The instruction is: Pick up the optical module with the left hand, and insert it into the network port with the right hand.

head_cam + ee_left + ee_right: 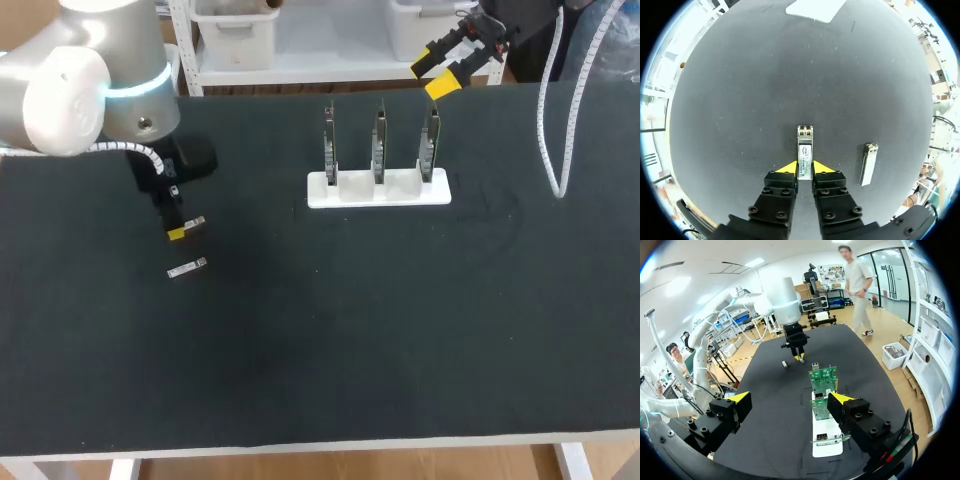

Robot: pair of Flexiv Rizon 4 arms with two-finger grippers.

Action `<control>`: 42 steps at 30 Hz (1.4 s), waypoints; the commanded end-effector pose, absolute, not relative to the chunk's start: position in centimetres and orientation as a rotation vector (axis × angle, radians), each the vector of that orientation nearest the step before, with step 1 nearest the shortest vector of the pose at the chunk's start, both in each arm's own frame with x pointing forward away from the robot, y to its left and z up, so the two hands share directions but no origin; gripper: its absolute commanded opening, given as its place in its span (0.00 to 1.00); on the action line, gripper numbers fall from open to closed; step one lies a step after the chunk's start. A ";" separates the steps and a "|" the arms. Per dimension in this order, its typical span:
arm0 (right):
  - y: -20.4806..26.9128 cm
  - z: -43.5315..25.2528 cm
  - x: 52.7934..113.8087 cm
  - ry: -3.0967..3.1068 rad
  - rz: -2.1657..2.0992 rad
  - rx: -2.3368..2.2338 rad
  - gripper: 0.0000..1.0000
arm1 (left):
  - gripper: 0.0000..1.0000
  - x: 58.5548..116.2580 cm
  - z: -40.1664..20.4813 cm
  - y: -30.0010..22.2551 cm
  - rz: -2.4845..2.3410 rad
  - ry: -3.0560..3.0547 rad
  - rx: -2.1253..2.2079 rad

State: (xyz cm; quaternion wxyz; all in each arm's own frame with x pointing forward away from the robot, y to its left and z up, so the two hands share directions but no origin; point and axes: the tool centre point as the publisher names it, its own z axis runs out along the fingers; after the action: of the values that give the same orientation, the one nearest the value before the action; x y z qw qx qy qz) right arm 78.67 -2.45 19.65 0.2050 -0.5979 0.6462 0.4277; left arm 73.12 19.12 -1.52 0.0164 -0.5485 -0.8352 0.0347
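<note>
A silver optical module point(805, 146) lies lengthwise between the yellow fingertips of my left gripper point(805, 168), which is shut on its near end. In the head view that left gripper point(181, 229) is low over the table's left part, with the optical module point(195, 222) sticking out of it. A second module point(187, 268) lies loose on the mat just beside it, also in the left wrist view point(868, 164). Three upright circuit boards point(379, 145) with ports stand in a white holder point(378, 190). My right gripper point(434, 77) hangs open above the back edge, behind the holder.
In the right wrist view the white holder point(822, 444) and its green boards point(823, 379) lie just ahead of my open right gripper point(790, 399). My left arm point(788, 310) stands further off. A white cable point(556, 150) hangs over the table's right back corner.
</note>
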 end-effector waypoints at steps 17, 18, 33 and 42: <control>-2.5 19.7 78.6 1.801 1.190 -1.666 1.00 | 0.00 74.9 6.7 21.1 1.023 -2.692 -2.187; -2.5 19.7 78.6 1.801 1.190 -1.666 1.00 | 0.00 75.1 7.2 21.0 1.074 -2.679 -2.221; -2.5 19.7 78.6 1.801 1.190 -1.666 1.00 | 0.00 78.3 13.0 18.1 1.753 -2.377 -2.589; -2.5 19.7 78.6 1.801 1.190 -1.666 1.00 | 0.00 79.7 13.6 16.8 1.763 -2.345 -2.568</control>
State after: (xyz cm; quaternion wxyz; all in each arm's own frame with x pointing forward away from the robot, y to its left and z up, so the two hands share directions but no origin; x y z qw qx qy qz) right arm 78.67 -2.46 19.65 0.2050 -0.5979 0.6462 0.4277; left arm 78.52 17.00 13.99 -0.3794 -0.6072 -0.5688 0.4048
